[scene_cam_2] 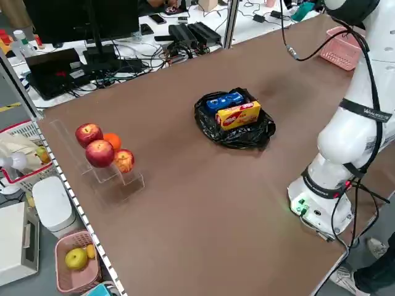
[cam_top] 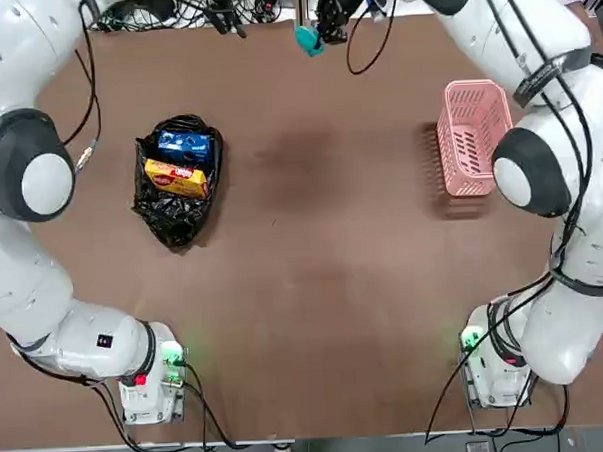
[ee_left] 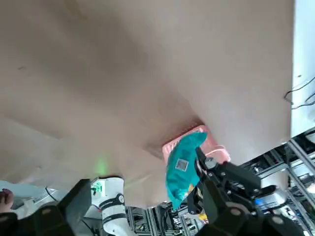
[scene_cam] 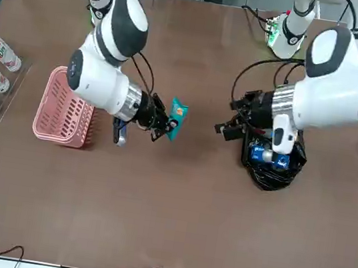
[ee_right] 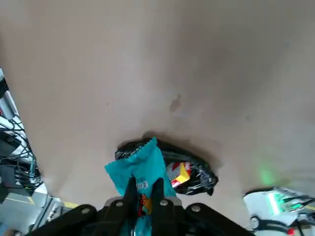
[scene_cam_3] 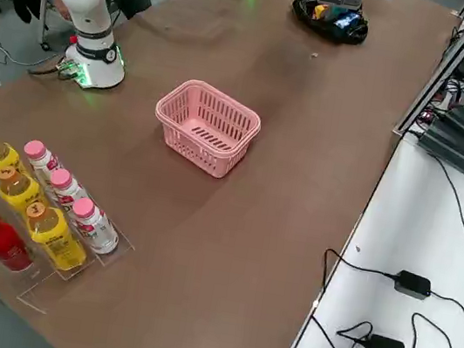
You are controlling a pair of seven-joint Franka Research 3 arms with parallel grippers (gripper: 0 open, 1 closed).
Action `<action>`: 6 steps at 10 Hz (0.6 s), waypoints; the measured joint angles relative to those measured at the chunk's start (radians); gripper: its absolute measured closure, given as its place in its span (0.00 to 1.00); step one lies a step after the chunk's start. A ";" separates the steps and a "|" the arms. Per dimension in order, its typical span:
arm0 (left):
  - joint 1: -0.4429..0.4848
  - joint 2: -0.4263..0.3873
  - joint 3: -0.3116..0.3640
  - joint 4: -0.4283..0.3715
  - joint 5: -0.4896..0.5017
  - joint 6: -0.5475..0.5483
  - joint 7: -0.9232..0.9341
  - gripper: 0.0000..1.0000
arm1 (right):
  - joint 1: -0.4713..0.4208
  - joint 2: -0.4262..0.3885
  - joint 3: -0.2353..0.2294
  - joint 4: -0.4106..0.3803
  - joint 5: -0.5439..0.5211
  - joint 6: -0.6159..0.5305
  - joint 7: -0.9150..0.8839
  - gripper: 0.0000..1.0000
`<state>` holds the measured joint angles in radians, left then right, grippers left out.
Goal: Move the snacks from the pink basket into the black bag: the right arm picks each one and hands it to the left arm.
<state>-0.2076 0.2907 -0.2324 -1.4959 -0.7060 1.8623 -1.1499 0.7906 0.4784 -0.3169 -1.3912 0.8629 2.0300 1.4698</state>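
My right gripper (scene_cam: 164,124) is shut on a teal snack (scene_cam: 177,117), held in the air above the middle of the table; the packet (ee_right: 139,172) sticks out upright from between its fingers (ee_right: 131,192). My left gripper (scene_cam: 227,124) is open and faces it across a short gap, beside the black bag (scene_cam: 269,168). The teal snack (ee_left: 181,167) shows beyond the left gripper's spread fingers (ee_left: 78,204). The black bag (cam_top: 177,186) holds a blue snack (cam_top: 185,144) and a yellow snack (cam_top: 175,177). The pink basket (cam_top: 471,139) stands with nothing in it (scene_cam_3: 209,126).
Drink bottles (scene_cam_3: 41,206) stand in a clear rack at the table's edge on the robot's right. Red and orange fruits (scene_cam_2: 102,151) sit in a rack on the left edge. Cables and power bricks (scene_cam_3: 413,282) lie on the white bench beyond the table.
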 joint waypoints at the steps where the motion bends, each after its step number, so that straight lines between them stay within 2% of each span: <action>1: -0.018 0.011 -0.001 0.000 0.006 0.005 -0.004 0.00 | 0.022 0.018 0.000 0.022 0.002 0.022 0.049 0.84; 4: -0.041 0.017 -0.003 0.000 0.041 0.007 -0.011 0.01 | 0.046 0.052 0.000 0.076 0.005 0.036 0.130 0.84; 5: -0.043 0.017 -0.005 0.000 0.053 0.006 -0.011 0.04 | 0.046 0.053 -0.001 0.077 0.006 0.035 0.132 0.84; 6: -0.045 0.017 -0.005 0.000 0.059 0.005 -0.011 0.10 | 0.047 0.053 -0.002 0.077 0.008 0.034 0.133 0.84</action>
<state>-0.2525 0.3075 -0.2375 -1.4960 -0.6473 1.8674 -1.1609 0.8371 0.5316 -0.3185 -1.3137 0.8709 2.0637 1.6029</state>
